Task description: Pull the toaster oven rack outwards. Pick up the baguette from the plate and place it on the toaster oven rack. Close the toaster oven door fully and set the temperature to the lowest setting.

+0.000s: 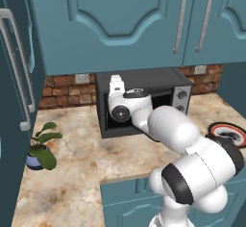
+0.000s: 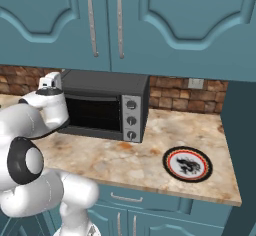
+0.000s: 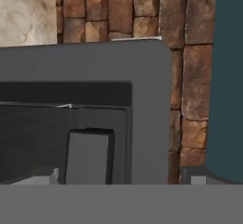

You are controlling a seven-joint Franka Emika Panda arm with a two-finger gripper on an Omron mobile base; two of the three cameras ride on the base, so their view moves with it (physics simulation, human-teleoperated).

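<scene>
Nearest the front edge of the counter (image 2: 150,170), toward its right end, sits the plate (image 2: 187,164), red-rimmed. No loaf is visible on its patterned centre, so where the baguette is I can't say. Further back, against the brick wall, stands the toaster oven (image 2: 105,107), its knobs on the silver strip to the right. The arm reaches in at the oven's left front corner, likely lining up on the mouth to get at the rack. The gripper (image 3: 121,178) is spread wide, holding nothing, with just the fingertips (image 3: 45,175) peeking up. The hand camera looks past the oven's grey corner into a dark cavity. The rack and door are hard to make out, masked by the arm.
</scene>
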